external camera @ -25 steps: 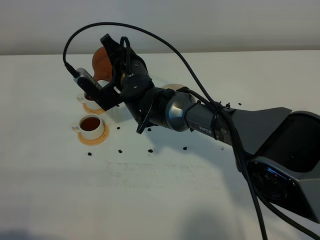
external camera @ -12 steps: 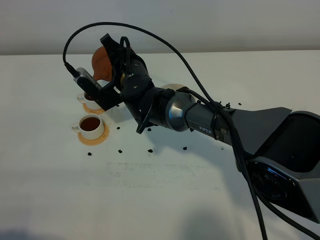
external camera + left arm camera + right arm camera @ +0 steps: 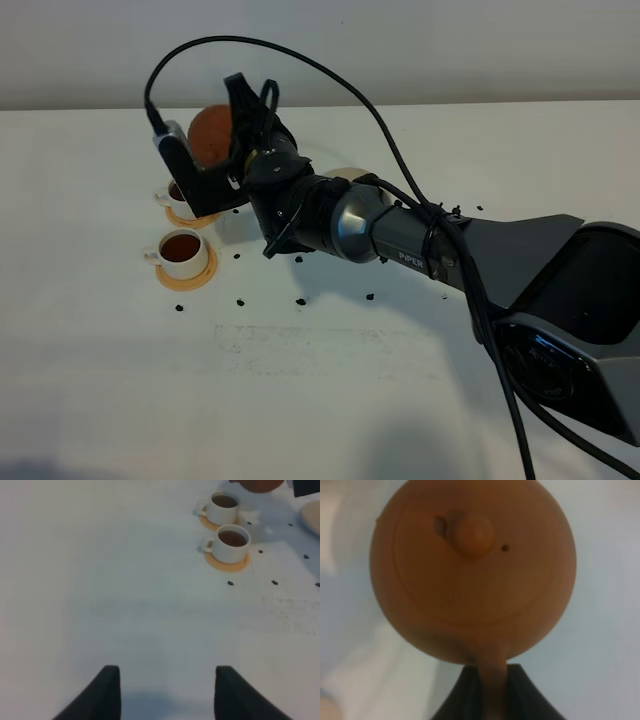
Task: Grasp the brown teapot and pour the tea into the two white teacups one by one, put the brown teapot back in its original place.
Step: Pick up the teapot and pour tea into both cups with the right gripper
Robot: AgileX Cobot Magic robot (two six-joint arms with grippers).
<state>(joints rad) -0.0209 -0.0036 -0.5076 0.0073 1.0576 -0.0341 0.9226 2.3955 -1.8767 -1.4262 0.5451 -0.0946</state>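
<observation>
The brown teapot (image 3: 211,136) hangs in the air above the far white teacup (image 3: 176,192), with my right gripper (image 3: 238,135) shut on its handle. In the right wrist view the teapot (image 3: 470,580) fills the frame lid-on, its handle pinched by the right gripper (image 3: 490,682). Both teacups (image 3: 223,507) (image 3: 232,542) hold dark tea; the near one (image 3: 182,252) stands in front. The pale beige coaster (image 3: 345,174) lies bare behind the arm. My left gripper (image 3: 167,690) hovers over bare table, fingers apart, holding nothing.
Each cup stands on a small orange-tan coaster (image 3: 188,276). Several small dark specks (image 3: 300,300) dot the white table (image 3: 330,400) to the right of the cups. My right arm (image 3: 400,240) stretches across the middle from the right. A grey wall runs along the far edge.
My right wrist has rolled back, and the teapot has swung a little to the right and come more level above the far cup. The left arm has not moved.
</observation>
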